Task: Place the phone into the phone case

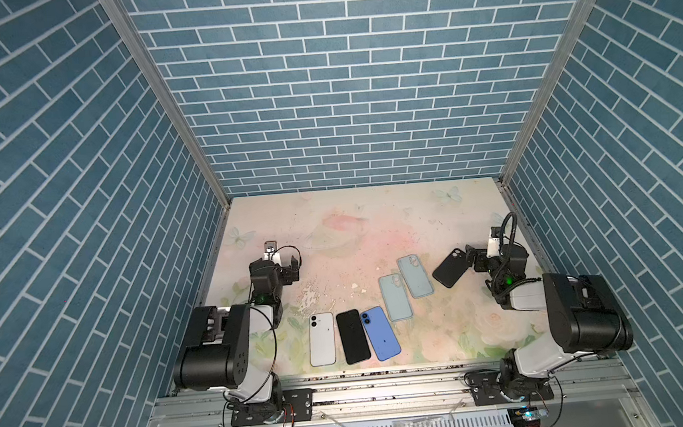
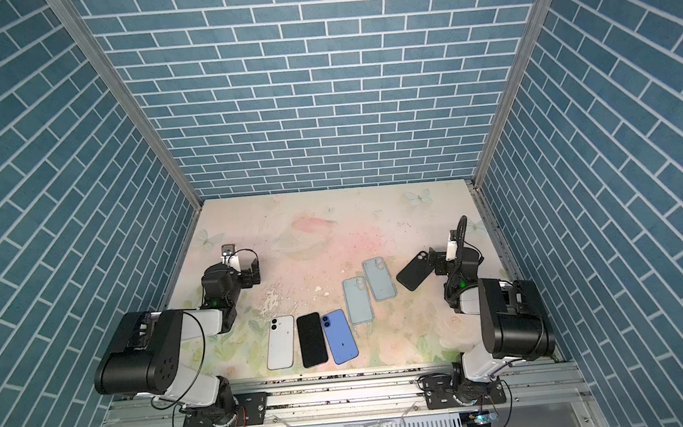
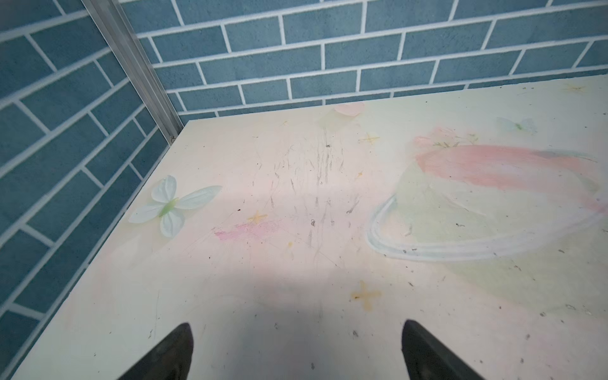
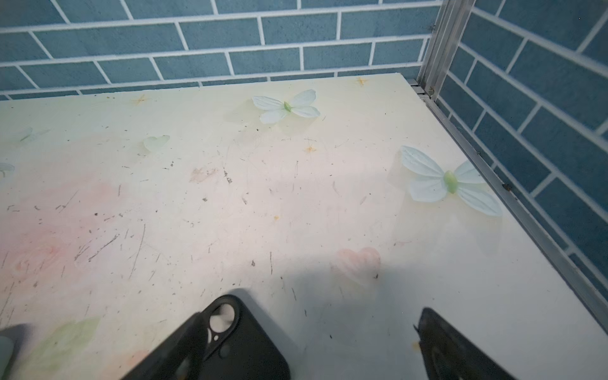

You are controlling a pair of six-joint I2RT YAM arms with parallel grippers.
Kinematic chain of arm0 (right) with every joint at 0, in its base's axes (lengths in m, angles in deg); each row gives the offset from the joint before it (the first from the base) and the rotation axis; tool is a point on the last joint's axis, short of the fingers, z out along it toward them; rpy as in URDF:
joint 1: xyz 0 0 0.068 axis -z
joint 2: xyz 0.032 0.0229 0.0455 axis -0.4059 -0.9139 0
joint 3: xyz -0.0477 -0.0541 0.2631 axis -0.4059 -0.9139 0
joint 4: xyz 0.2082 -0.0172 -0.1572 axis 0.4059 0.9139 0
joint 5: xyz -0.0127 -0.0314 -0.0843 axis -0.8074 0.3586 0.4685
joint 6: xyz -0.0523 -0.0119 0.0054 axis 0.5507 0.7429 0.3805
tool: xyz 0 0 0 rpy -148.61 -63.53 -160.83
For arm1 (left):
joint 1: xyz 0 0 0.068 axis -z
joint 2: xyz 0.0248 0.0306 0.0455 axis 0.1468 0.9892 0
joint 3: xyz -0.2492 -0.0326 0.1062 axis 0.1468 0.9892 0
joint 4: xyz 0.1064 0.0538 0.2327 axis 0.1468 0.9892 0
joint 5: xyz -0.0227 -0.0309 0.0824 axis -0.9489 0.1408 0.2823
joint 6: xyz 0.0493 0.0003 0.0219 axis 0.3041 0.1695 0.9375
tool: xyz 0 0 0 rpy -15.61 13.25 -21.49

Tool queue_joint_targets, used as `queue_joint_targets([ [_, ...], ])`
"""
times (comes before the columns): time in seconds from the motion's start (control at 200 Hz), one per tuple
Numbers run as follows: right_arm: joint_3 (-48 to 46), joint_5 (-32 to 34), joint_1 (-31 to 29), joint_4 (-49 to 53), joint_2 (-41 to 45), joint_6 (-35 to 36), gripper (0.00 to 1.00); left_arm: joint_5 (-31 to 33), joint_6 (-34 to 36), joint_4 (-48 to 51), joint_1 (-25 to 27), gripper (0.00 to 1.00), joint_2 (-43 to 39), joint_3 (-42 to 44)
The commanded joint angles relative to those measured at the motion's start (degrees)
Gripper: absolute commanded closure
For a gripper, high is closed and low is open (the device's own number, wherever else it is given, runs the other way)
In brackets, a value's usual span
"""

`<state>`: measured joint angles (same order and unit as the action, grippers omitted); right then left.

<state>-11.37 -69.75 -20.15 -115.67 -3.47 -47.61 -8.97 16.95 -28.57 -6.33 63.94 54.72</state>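
On the table (image 1: 374, 228), three phones (image 1: 353, 336) lie in a row, nearer the front rail and to the left of the right claw (image 1: 472, 259). Left of it lie two cases (image 1: 415, 276) side by side — a third case (image 1: 449, 269) lies just beside it, partly under one finger. The left claw (image 1: 293, 270) sits well apart.

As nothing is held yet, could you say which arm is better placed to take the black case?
Probably the right: the right gripper is open beside the black case; the left gripper is open across the table.

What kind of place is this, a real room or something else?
Probably a lab robot booth, not a room: brick-print panels on aluminium framing, with a left arm and right arm bolted to a front rail.
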Motion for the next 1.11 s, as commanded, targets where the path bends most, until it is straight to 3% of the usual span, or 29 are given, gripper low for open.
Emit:
queue_joint_targets([
  [0.0, 0.6, -1.0, 0.1, -0.2, 0.4, 0.5, 0.01, -0.5, 0.3, 0.1, -0.2, 0.0, 0.0, -0.1],
  [0.37, -1.2, -0.1, -0.7, -3.2, 0.7, 1.2, 0.01, -0.7, 0.2, 0.0, -0.3, 0.0, 0.1, 0.0],
  [0.54, -3.3, 4.6, -2.1, -6.9, 1.0, 1.7, 0.01, -0.7, 0.2, -0.2, -0.3, 0.0, 0.0, 0.0],
  [0.715, -2.3, 3.0, -1.2, -5.7, 0.7, 0.7, 0.01, -0.7, 0.2, -0.1, -0.3, 0.0, 0.1, 0.0],
  [0.815, 0.4, 6.3, 1.1, -0.1, 1.7, -3.3, 0.01, -0.4, 0.1, 2.3, -0.2, 0.0, -1.4, -0.8],
  [0.92, 10.4, 6.8, 0.9, 25.1, 9.5, -4.3, 0.01, 0.9, -2.5, 25.9, 0.2, 0.0, -9.8, -9.6],
  [0.97, 16.1, 8.7, 0.8, 34.9, 12.2, -11.3, 0.01, 1.0, -7.0, 37.0, 0.2, 0.0, -11.9, -15.6],
  [1.025, 21.6, 8.9, 1.0, 43.2, 14.0, -21.2, 0.01, -3.5, -10.6, 43.9, 0.6, 0.0, -14.2, -19.8],
  [1.1, 26.6, 1.0, 1.8, 51.0, 14.7, -32.1, 0.01, -6.6, -14.5, 46.3, 4.0, 0.01, -19.6, -20.4],
])
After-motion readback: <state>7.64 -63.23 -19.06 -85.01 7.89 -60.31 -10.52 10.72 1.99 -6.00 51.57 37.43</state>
